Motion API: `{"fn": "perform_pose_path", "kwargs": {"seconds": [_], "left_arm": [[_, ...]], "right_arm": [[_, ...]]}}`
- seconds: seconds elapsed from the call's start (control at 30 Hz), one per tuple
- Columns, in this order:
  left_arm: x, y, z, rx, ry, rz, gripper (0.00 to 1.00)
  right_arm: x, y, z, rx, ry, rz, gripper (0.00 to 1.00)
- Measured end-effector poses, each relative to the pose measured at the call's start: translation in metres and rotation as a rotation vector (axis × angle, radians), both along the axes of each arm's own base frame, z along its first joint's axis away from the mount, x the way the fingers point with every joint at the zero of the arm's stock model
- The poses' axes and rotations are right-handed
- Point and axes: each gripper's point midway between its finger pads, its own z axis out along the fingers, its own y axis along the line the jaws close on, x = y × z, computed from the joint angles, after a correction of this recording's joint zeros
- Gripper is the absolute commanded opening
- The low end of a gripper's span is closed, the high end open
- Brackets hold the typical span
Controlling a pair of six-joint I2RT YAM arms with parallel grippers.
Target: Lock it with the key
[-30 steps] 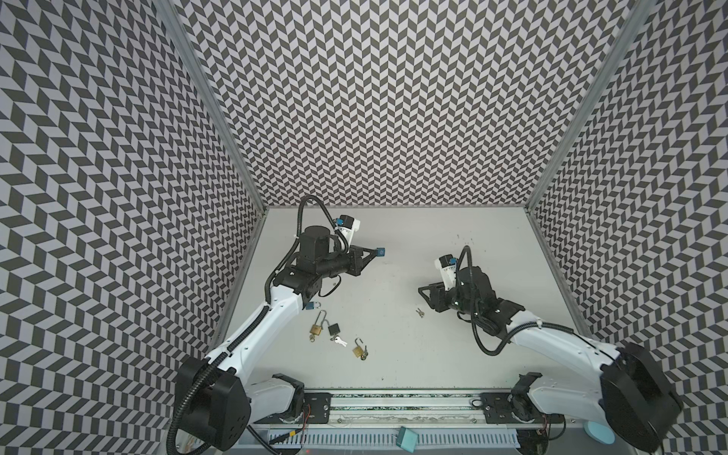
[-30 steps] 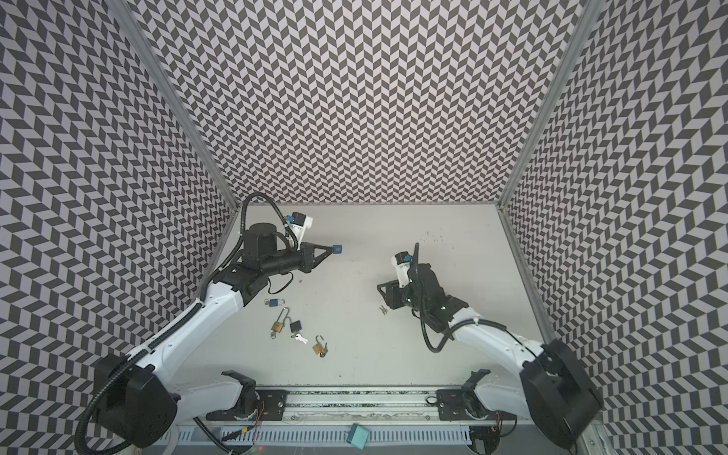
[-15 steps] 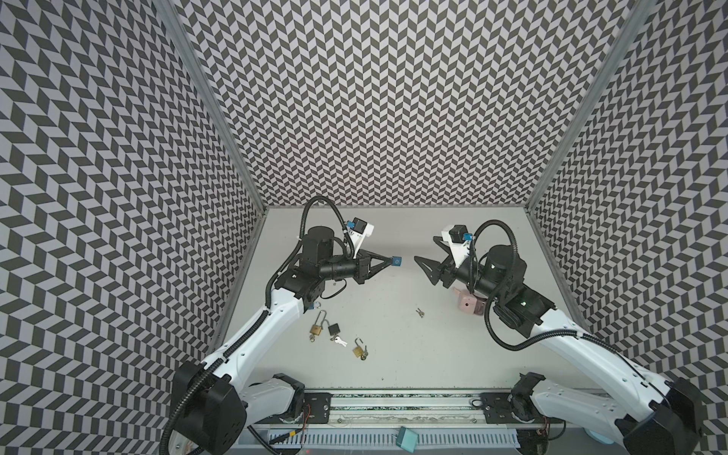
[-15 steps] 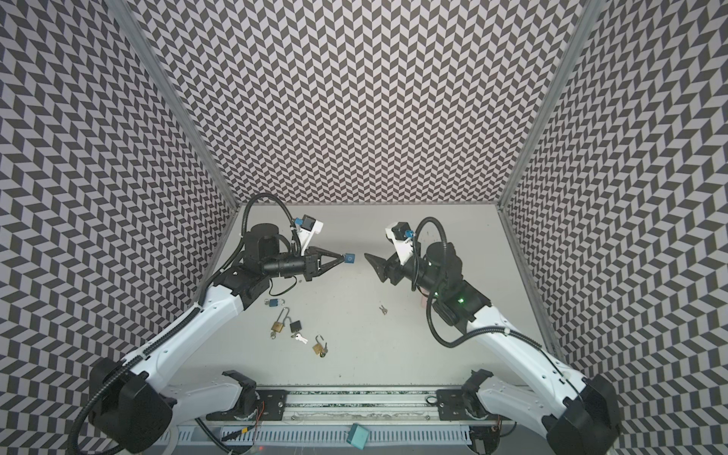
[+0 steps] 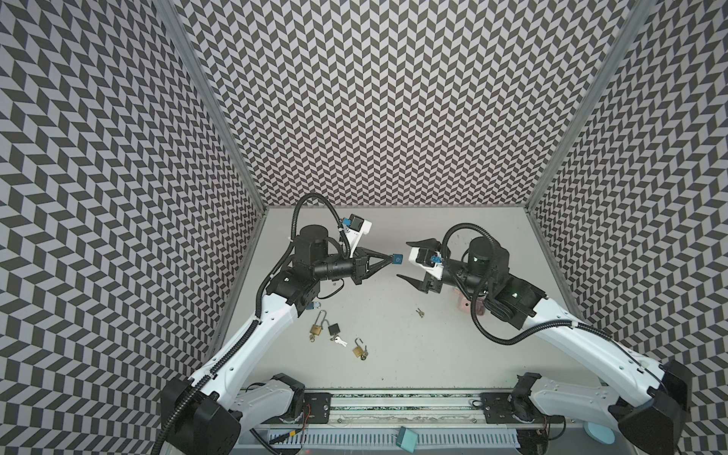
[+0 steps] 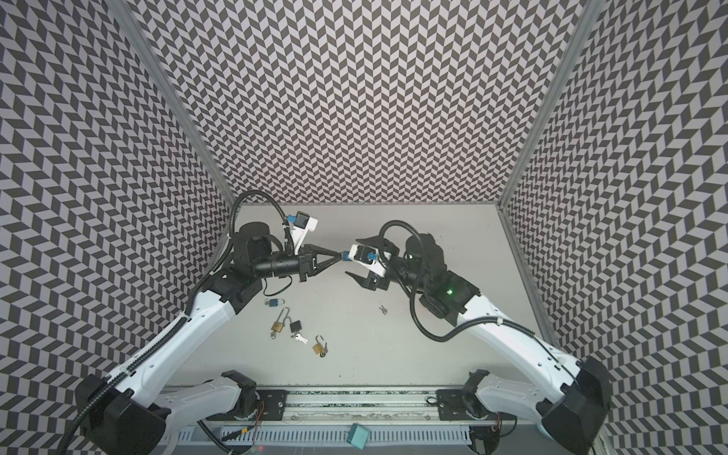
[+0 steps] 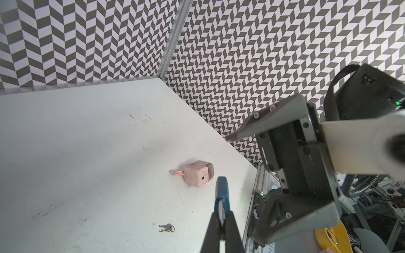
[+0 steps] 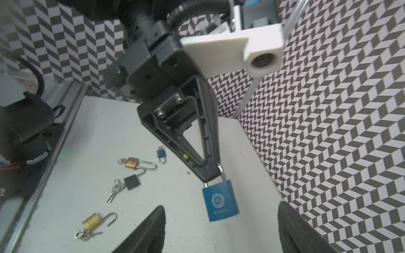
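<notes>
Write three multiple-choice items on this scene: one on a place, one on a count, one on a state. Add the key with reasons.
1. Where is the large blue padlock?
A. Beside the loose keys.
B. Hanging by its shackle from the left gripper.
C. On the front rail.

2. How many brass padlocks lie on the table?
A. One.
B. Two.
C. Four.

3. How does the right gripper stand?
A. Open, empty.
B. Shut on a key.
C. Shut on a pink padlock.

Key: 1 B, the right wrist view shows the shackle pinched in the shut tips. 2 B, both top views show exactly two. 3 A, its fingers stand wide apart, gripping nothing.
</notes>
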Motion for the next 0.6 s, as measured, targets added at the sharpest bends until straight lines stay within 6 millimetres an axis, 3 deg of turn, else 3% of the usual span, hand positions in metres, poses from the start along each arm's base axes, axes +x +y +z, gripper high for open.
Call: {"fn": "perform_pose_path", "kwargs": {"seconds": [0.17,0.3,0.6], "left_arm": [[-0.0036,-0.0026,-0.0003,0.001,0.005,-0.014,0.0],[-0.0048,-0.0036,-0.0009,0.003,0.006,-0.02,0.0],[-0.0062,-0.0058,-0.0016,0.005,0.011,-0.027,0.0]], "right_arm": [[0.0032,0.0026,-0.0048,-0.061,-0.036,-0.02,0.66],[0.0067,0.0024,-0.0001,-0.073,-0.057,-0.035,0.53],[0.0064,0.0064,-0.0056,-0.102,-0.07,-0.035,0.45]]}}
